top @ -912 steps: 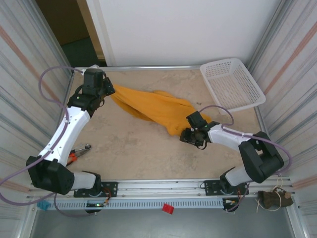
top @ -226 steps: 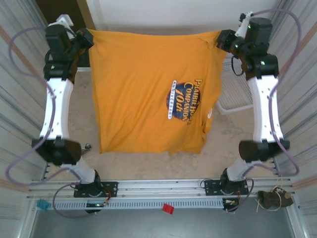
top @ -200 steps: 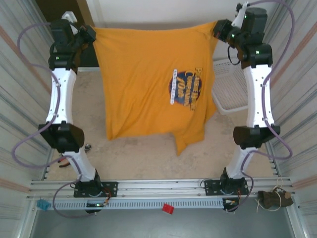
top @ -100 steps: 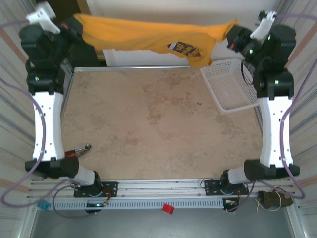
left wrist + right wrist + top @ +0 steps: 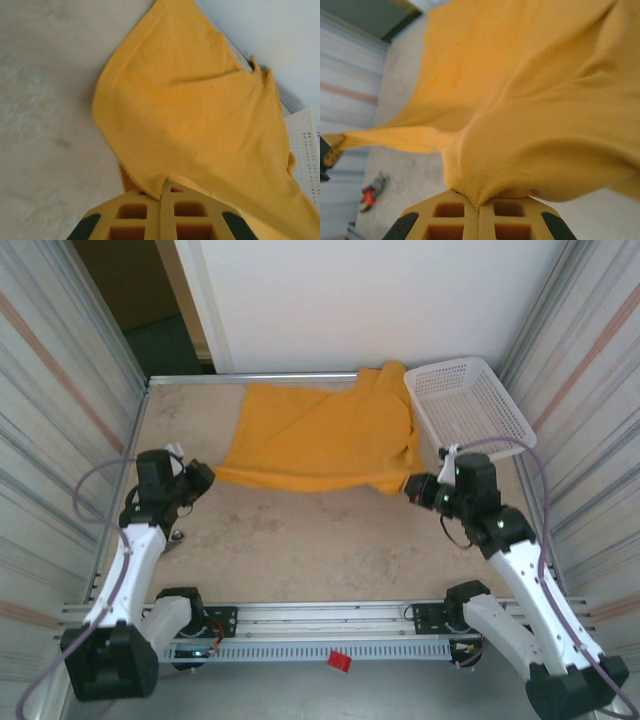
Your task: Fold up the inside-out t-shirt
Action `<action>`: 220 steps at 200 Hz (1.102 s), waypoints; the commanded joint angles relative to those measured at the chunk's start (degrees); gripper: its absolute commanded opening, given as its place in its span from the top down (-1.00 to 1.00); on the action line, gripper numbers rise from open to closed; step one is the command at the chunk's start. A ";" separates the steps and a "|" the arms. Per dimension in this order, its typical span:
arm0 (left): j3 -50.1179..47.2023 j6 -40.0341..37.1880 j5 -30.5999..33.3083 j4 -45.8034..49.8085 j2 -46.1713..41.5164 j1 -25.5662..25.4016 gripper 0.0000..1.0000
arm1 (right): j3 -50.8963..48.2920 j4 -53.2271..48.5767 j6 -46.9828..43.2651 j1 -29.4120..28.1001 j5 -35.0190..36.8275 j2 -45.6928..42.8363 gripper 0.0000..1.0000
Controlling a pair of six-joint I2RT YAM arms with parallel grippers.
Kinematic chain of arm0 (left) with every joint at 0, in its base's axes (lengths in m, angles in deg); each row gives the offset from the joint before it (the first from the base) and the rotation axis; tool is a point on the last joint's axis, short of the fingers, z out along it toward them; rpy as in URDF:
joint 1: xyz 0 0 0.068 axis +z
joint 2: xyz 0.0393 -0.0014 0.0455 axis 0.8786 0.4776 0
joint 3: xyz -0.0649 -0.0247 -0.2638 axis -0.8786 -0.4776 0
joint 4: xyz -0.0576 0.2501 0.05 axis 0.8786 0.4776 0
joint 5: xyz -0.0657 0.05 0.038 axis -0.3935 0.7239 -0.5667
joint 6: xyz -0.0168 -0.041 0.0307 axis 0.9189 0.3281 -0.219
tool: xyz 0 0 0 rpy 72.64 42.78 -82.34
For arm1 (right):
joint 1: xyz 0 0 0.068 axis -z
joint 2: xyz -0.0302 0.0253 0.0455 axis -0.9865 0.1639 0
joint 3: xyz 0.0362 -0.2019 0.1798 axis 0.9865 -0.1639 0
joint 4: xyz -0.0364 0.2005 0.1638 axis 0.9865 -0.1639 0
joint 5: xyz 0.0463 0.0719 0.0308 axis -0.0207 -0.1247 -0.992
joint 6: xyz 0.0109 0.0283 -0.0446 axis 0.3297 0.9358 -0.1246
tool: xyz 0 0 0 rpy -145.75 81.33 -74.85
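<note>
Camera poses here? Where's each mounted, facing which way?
Top external: above, behind the robot, looking down at the table; left arm, right arm, left gripper and right gripper shut on the t-shirt.
Left wrist: on that wrist, facing past its gripper over the t-shirt toward the basket.
Right wrist: likewise, past its gripper across the t-shirt.
Shared: t-shirt, all three.

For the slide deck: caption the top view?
Left gripper and right gripper pinch near corners of the spread t-shirt.

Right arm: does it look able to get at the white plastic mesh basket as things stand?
Likely not freely: the white plastic mesh basket lies close beyond the right arm, but its jaws are shut on a corner of the mustard-yellow cotton t-shirt.
</note>
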 commanded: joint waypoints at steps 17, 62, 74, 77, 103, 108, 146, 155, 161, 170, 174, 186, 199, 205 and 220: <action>-4.89 4.69 7.69 12.85 -12.45 0.41 1.00 | -8.06 -13.16 8.14 -4.25 7.65 -10.90 1.00; -8.41 6.33 11.36 20.40 -19.24 0.40 1.00 | -12.62 -19.58 11.56 -4.57 9.00 -15.97 1.00; -8.62 5.97 11.11 20.24 -18.56 0.40 1.00 | -12.58 -19.00 11.40 -4.55 8.84 -14.90 1.00; -8.58 5.98 11.07 20.16 -18.19 0.40 1.00 | -12.56 -18.94 11.32 -4.56 8.83 -14.55 1.00; -8.27 5.18 11.20 18.86 -16.06 0.46 1.00 | -12.21 -17.80 10.30 -4.55 8.59 -11.76 1.00; -8.11 5.00 11.25 18.74 -15.77 0.40 1.00 | -11.91 -17.69 10.21 -4.55 8.65 -11.47 1.00; -7.79 4.03 10.89 17.42 -13.13 0.40 1.00 | -10.45 -15.79 9.04 -4.55 8.46 -8.58 1.00; -7.83 3.98 10.78 17.13 -12.44 0.40 1.00 | -10.26 -15.29 8.77 -4.55 8.17 -7.40 1.00; -8.00 4.01 10.65 16.64 -11.96 0.44 1.00 | -10.18 -14.83 8.60 -4.59 8.13 -6.64 1.00; -8.25 4.15 10.41 15.76 -11.23 0.40 1.00 | -10.34 -13.57 8.36 -4.59 8.28 -5.62 1.00; -8.22 4.13 10.47 15.34 -10.91 0.40 1.00 | -10.42 -12.86 8.31 -4.55 8.46 -5.18 1.00; -8.27 4.11 10.71 14.00 -9.50 0.40 1.00 | -9.97 -10.82 7.78 -4.39 8.79 -3.00 1.00; -7.96 3.83 11.02 12.47 -7.53 0.40 1.00 | -8.47 -8.70 6.55 -4.04 9.09 0.73 1.00; -7.68 3.55 11.20 11.91 -6.32 0.41 1.00 | -7.62 -7.68 6.05 -3.86 8.98 2.65 1.00; -6.73 2.80 11.65 10.29 -2.70 0.40 1.00 | -5.62 -4.77 4.88 -3.85 8.55 8.26 1.00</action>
